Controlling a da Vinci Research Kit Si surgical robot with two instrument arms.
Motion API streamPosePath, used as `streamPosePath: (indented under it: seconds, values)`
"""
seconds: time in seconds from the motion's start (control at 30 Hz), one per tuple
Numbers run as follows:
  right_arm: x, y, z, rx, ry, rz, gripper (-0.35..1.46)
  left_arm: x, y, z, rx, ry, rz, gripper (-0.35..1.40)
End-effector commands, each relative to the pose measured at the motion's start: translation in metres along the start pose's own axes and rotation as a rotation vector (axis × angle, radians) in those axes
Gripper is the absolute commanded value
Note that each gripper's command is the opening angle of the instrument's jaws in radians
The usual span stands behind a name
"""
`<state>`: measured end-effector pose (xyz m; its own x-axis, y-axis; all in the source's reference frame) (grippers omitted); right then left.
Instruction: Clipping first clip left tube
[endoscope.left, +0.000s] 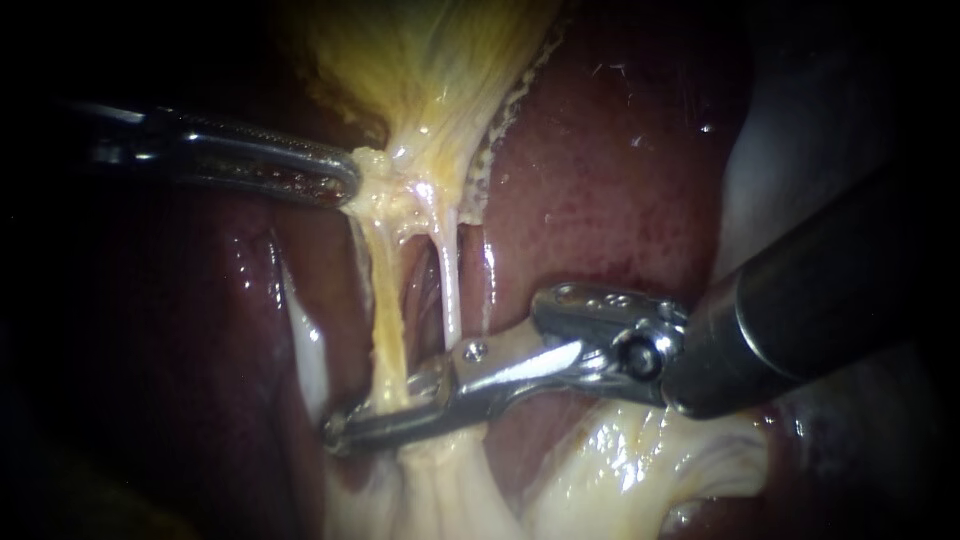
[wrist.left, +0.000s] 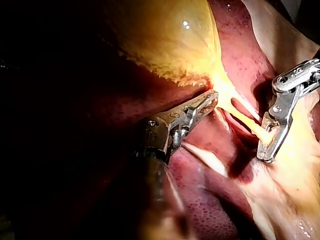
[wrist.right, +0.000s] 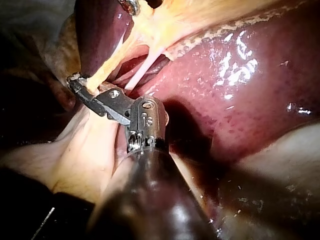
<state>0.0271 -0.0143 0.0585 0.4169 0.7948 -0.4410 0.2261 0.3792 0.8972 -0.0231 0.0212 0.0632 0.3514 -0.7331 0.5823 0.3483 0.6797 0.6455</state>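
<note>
where left tube (endoscope.left: 385, 320) runs top-to-bottom at frame centre-left, it is crossed near lower end by right instrument (endoscope.left: 350, 425), jaws narrow, closed on it; right tube (endoscope.left: 450, 285) spared alongside; gallbladder (endoscope.left: 420, 60) gripped at neck by left instrument (endoscope.left: 348, 180).

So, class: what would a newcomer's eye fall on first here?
Two taut tubes stretch from the yellow gallbladder over the dark red liver. My right instrument is clamped across the left tube, beside the paler right tube; my left instrument grips the gallbladder's neck.
</note>
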Motion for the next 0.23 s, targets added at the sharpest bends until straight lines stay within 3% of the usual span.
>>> streamPosePath:
  seconds: [0.03, 0.23]
  values:
    - [-0.0001, 0.0001, 0.0, 0.001, -0.001, 0.0, -0.35, 0.0, 0.0, 0.0, 0.0, 0.0, 0.0, -0.35]
    - [-0.0001, 0.0001, 0.0, 0.0, -0.001, 0.0, -0.35, 0.0, 0.0, 0.0, -0.001, 0.0, 0.0, -0.35]
